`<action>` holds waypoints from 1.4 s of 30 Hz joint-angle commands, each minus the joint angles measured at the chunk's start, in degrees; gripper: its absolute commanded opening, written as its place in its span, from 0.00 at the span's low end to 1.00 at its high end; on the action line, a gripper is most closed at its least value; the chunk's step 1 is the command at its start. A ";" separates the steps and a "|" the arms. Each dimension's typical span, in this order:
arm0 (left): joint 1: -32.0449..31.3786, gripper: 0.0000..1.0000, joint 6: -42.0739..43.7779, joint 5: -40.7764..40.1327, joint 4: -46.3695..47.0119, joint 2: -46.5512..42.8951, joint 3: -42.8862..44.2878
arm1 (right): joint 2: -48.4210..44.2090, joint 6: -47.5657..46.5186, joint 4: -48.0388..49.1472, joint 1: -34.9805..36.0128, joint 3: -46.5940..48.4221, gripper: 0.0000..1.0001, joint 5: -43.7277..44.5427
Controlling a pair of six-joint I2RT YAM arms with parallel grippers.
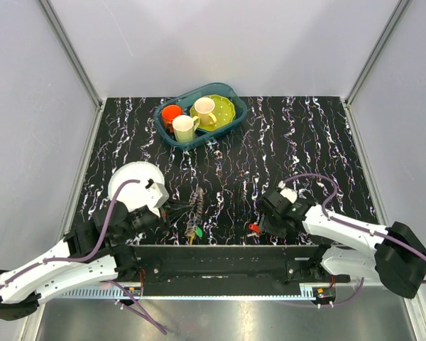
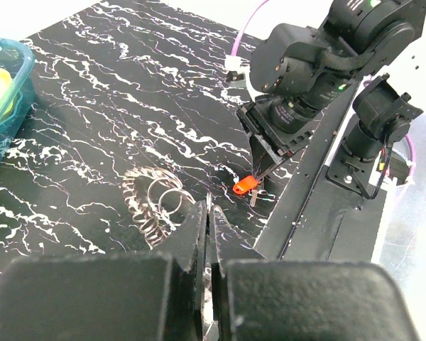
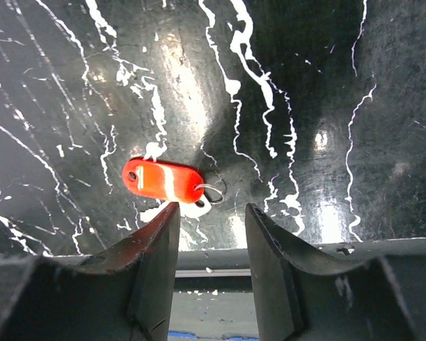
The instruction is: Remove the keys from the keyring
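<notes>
The keyring (image 1: 196, 206) lies on the black marbled table near the front, a coil of grey metal keys with a green-headed key (image 1: 197, 231) at its near end. It also shows in the left wrist view (image 2: 153, 202). My left gripper (image 1: 176, 210) sits just left of it, its jaws nearly closed (image 2: 208, 207) and empty. A red-headed key (image 3: 163, 180) with a small ring lies loose on the table, also in the top view (image 1: 254, 229). My right gripper (image 3: 211, 212) hovers over it, open and empty.
A teal tray (image 1: 231, 121) at the back holds two cream mugs, an orange cup and a green plate. A white plate (image 1: 131, 181) sits under the left arm. A black rail (image 1: 220, 259) runs along the table's near edge.
</notes>
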 commanded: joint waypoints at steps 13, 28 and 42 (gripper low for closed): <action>0.09 0.00 0.46 -1.57 4.61 -1.66 0.58 | 9.38 3.26 7.88 -0.15 0.35 0.13 4.13; 0.97 0.00 -2.87 -15.45 3.99 12.83 6.29 | 12.37 -11.07 13.41 -14.13 9.49 0.02 0.51; 20.73 0.00 -9.29 2.20 7.86 22.07 8.23 | -8.99 -27.57 16.31 -9.82 -1.75 0.43 -19.66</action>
